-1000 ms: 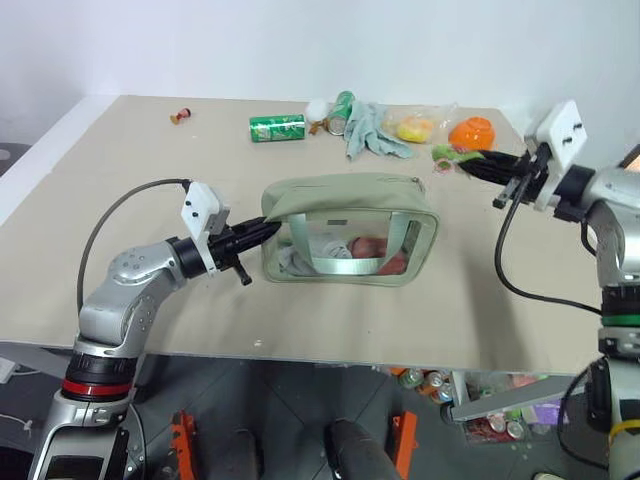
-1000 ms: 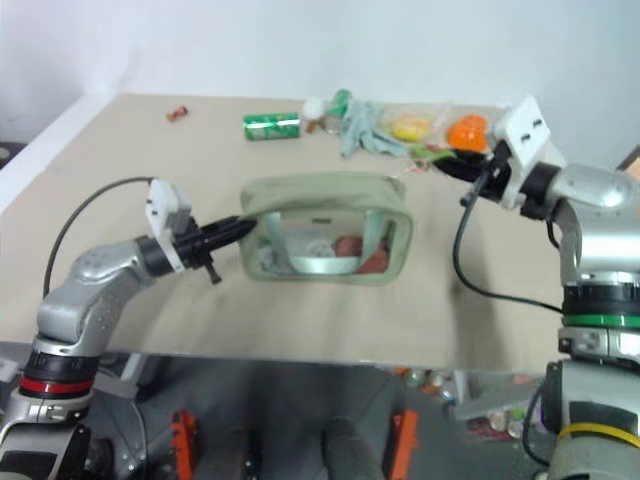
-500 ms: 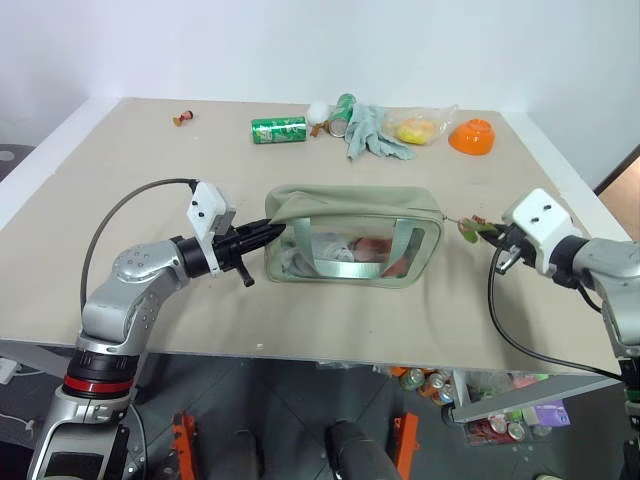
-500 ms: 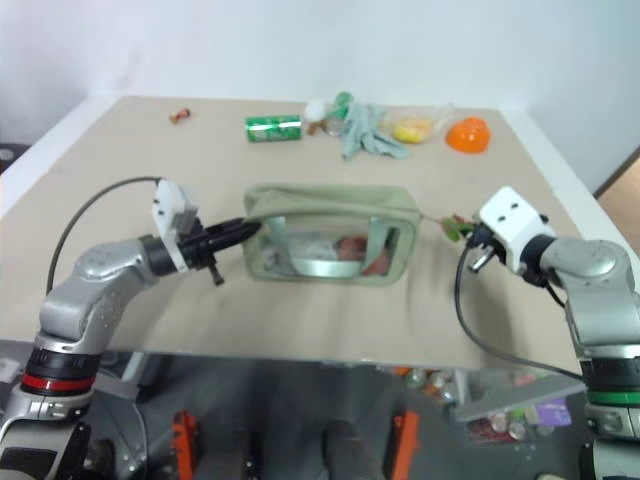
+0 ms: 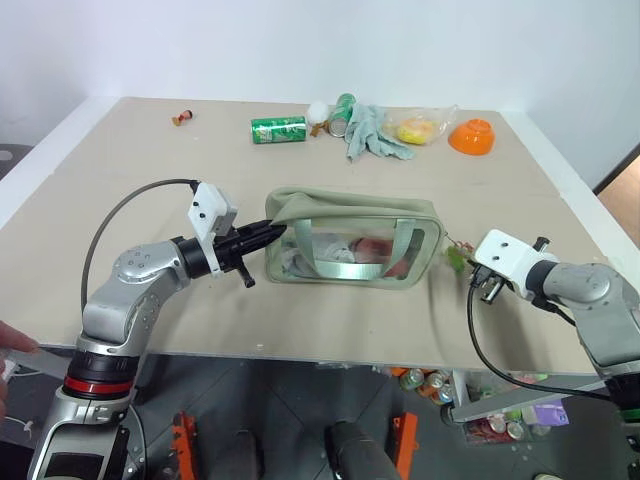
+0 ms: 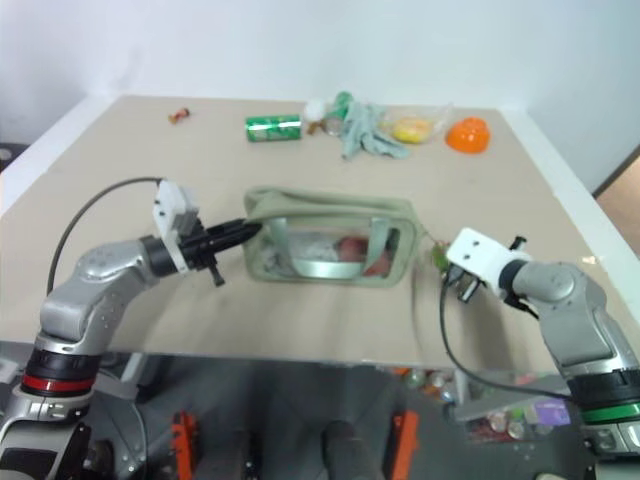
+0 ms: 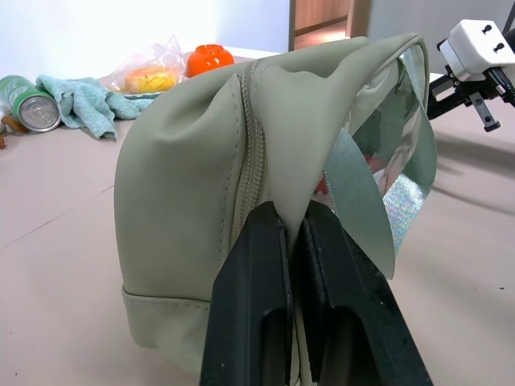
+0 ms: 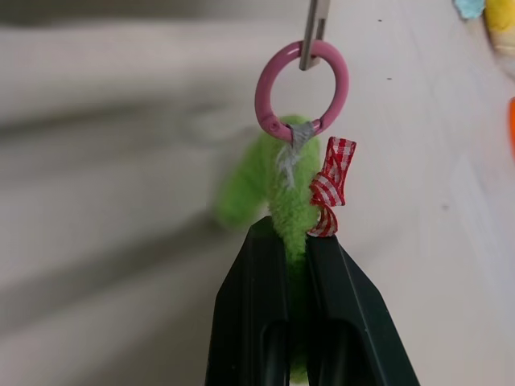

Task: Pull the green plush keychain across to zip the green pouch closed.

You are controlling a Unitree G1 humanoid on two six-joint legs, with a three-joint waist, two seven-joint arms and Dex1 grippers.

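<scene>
- The right gripper [image 8: 294,241] is pinching the green plush keychain [image 8: 278,181], its two black fingers [image 8: 245,322] pressed together on the fuzzy body.
- Just past those fingertips a red-and-white checked ribbon [image 8: 331,185] is hanging off the plush, and beyond it a pink ring [image 8: 302,88] is hooking onto a metal zipper pull [image 8: 315,24].
- Seen from the head, that gripper is sitting just off the right end of the green pouch [image 5: 350,240], with the keychain stretching between them.
- The left gripper [image 7: 290,221] is clamping a fold of the pouch's fabric at the opposite end, fingers tight together on it, right beside the zipper line [image 7: 253,161].
- The pouch is standing upright on the table [image 5: 150,160] between the two grippers, clear window facing the robot.
- Well beyond the pouch, a green can [image 5: 277,128], a pale cloth [image 5: 375,130], a plastic bag [image 5: 420,125] and an orange bowl [image 5: 472,135] are lying along the far edge.
</scene>
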